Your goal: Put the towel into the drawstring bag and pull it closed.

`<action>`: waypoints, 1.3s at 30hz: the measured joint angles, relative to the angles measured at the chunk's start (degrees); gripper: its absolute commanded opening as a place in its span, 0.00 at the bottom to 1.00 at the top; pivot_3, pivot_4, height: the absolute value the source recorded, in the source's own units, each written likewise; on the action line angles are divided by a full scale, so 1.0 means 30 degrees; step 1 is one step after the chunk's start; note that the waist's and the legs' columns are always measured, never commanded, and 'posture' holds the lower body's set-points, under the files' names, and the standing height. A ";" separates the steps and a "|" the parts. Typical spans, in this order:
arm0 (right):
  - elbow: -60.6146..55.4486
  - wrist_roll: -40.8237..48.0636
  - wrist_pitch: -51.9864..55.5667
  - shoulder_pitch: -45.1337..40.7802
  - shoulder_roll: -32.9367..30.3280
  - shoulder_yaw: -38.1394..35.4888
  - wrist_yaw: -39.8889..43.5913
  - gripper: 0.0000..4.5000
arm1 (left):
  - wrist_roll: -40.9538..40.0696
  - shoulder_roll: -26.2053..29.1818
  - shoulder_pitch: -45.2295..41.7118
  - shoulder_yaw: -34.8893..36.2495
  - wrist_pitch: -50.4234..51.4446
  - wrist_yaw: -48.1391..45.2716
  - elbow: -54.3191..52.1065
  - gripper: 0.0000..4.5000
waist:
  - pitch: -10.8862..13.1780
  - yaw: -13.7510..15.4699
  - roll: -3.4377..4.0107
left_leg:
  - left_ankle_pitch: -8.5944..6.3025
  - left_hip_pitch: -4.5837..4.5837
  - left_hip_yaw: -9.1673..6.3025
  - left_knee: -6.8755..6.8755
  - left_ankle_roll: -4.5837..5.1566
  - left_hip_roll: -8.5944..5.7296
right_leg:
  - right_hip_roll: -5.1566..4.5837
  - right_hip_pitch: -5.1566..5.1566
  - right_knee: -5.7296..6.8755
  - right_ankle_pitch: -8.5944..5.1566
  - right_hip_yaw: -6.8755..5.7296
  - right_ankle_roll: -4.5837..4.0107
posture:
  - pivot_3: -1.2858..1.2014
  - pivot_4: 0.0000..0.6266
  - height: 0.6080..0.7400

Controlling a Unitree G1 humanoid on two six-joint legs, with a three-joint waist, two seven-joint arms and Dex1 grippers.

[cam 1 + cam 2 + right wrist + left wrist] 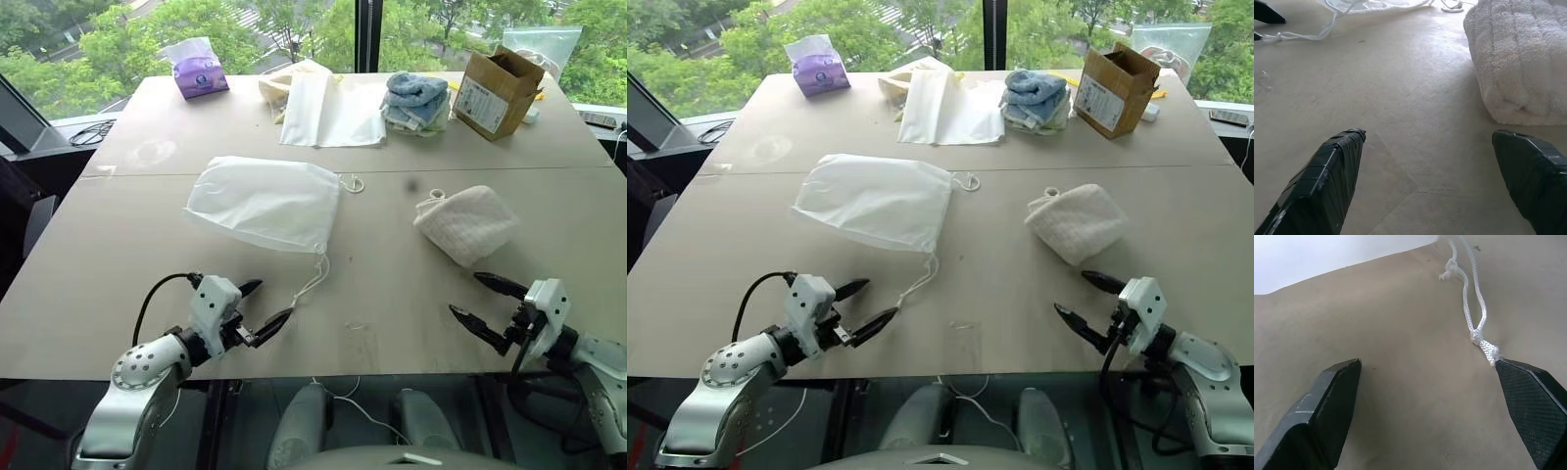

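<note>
Towel (466, 223) and drawstring bag (265, 203) both lie flat on the beige table (147, 284) in the left eye view, well apart: the cream waffle cloth at about three o'clock from the table's middle, the thin white pouch at about ten o'clock. From the bag's mouth a cord (310, 282) trails toward six o'clock. The left gripper (258, 310) hovers at about seven o'clock with its two black fingers spread and nothing between them. The right gripper (487, 304) sits at about five o'clock, likewise wide apart and empty, just short of the towel. Along the far edge stand a purple tissue pack (199, 74), a flat white bag (329, 110), a blue-and-white cloth stack (417, 101) and a cardboard box (497, 91).

From the left wrist, the cord's knotted end lies just beside one fingertip (1528, 396); whether they touch is hard to judge.

From the right wrist, the towel's folded edge lies near one finger (1533, 171), apart from it.
</note>
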 measured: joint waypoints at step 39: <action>-0.2867 0.1798 0.1281 0.0043 -0.0392 -0.0044 -0.0266 0.99 | 1.6608 -0.7754 -1.0648 -1.0029 0.5991 1.5613 0.3768 1.00 | 0.0027 0.0071 -0.0056 | 0.0003 -0.0070 -0.0038 0.0093 -0.0005 -0.0023 | 0.0054 -0.0005 0.0009 0.0007 -0.0042 0.0016 | 0.52 0.24 1.00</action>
